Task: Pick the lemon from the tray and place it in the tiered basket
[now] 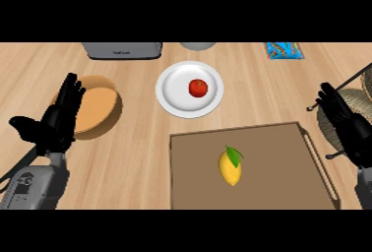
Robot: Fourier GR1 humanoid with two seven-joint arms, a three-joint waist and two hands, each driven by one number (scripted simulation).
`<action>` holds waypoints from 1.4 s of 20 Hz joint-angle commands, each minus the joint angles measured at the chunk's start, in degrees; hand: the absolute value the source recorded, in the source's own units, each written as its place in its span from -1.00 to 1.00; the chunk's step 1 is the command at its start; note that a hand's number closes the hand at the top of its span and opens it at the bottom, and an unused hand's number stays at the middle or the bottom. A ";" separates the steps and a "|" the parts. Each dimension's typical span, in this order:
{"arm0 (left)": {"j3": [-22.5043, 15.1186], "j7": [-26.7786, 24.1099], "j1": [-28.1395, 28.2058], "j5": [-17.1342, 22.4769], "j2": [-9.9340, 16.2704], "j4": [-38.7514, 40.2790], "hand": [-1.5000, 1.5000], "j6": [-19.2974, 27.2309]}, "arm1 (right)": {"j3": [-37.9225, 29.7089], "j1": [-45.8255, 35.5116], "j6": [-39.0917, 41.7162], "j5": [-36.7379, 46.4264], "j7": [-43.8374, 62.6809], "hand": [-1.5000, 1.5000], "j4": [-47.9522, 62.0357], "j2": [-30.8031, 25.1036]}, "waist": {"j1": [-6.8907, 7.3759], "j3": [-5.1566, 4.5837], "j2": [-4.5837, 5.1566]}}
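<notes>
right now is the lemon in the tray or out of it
In the tray: the lemon lies near the middle of the brown tray, untouched. Both hands are away from it.

Light wooden bench (138,162), brown tray (283,162), white plate (174,98), wooden bowl (98,106), wire tiered basket (356,98), grey appliance (122,49), blue packet (283,50)

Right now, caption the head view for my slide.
Lemon on tray; both open hands, left and right, wait; tiered basket at right.

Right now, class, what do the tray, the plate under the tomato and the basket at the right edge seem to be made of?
Tray: probably wood, flat matte brown, pale rail handle. Plate: likely glazed ceramic, white with soft shine. Basket: seemingly dark wire frame with woven tan tiers.
</notes>
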 commanded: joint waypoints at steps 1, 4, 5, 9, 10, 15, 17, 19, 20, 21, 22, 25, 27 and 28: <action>-1.78 -2.68 2.59 -3.65 -1.21 -1.59 0.00 2.06 | 0.12 2.20 -5.12 1.12 0.79 1.00 -5.58 4.34 | 0.30 0.01 2.69; -1.37 2.54 3.71 -7.31 6.32 -3.48 0.00 1.55 | 1.07 4.53 -15.27 1.04 0.46 1.00 -11.23 13.71 | 0.31 0.09 2.16; -2.19 2.35 3.35 -9.91 6.13 -1.67 0.00 3.40 | 0.59 4.99 -17.45 0.18 0.64 1.00 -13.14 15.85 | -0.47 0.07 2.26; -1.42 2.15 5.57 -9.45 6.80 -0.73 0.00 2.93 | -6.34 14.62 -31.69 10.82 6.38 -1.00 -4.39 11.86 | -3.87 -0.45 2.76; -1.87 4.13 4.66 -9.63 6.74 -1.14 0.00 3.02 | -5.54 16.57 -35.79 11.74 5.72 -1.00 -7.09 15.74 | -3.98 -0.23 2.31; -2.22 4.18 5.50 -9.97 7.74 -2.03 0.00 1.32 | 5.70 28.72 -46.21 24.95 12.11 -1.00 -24.94 21.52 | -1.09 -0.25 2.42; -3.82 3.95 6.23 -11.78 5.80 -3.19 0.00 3.40 | 7.95 34.18 -43.00 28.34 18.06 -1.00 -34.23 16.85 | -1.06 -0.28 2.41; -2.95 3.53 4.39 -11.00 6.39 -1.36 0.00 2.32 | 11.01 33.80 -36.83 31.95 25.31 -1.00 -34.68 11.73 | -0.43 -0.40 2.87; -4.41 5.29 4.87 -11.69 6.18 -4.16 0.00 2.33 | 12.74 33.70 -35.48 33.57 28.97 -1.00 -35.63 11.33 | 0.43 -0.36 2.80; -3.86 4.59 4.57 -11.42 6.18 -2.88 0.00 2.36 | 12.84 34.50 -31.42 34.40 30.43 -1.00 -35.70 7.37 | 0.43 -0.52 3.01; -4.54 4.31 5.85 -11.87 6.41 -3.69 0.00 1.97 | 13.98 36.02 -29.02 35.34 32.62 -1.00 -36.94 5.63 | 0.79 -0.49 2.92; -5.06 6.19 3.85 -12.23 6.15 -3.83 0.00 1.98 | 14.10 32.82 -21.68 36.97 44.50 -1.00 -42.85 0.65 | 1.73 -0.53 3.33; -5.71 6.44 3.12 -12.48 5.82 -5.22 0.00 1.86 | 16.21 29.15 -18.49 40.05 52.96 -1.00 -44.67 0.19 | 2.44 -0.45 3.35; -4.76 5.89 2.60 -11.91 6.22 -3.20 0.00 1.27 | 15.16 27.14 -15.69 39.58 57.82 -1.00 -48.09 -1.29 | 1.95 -0.45 3.40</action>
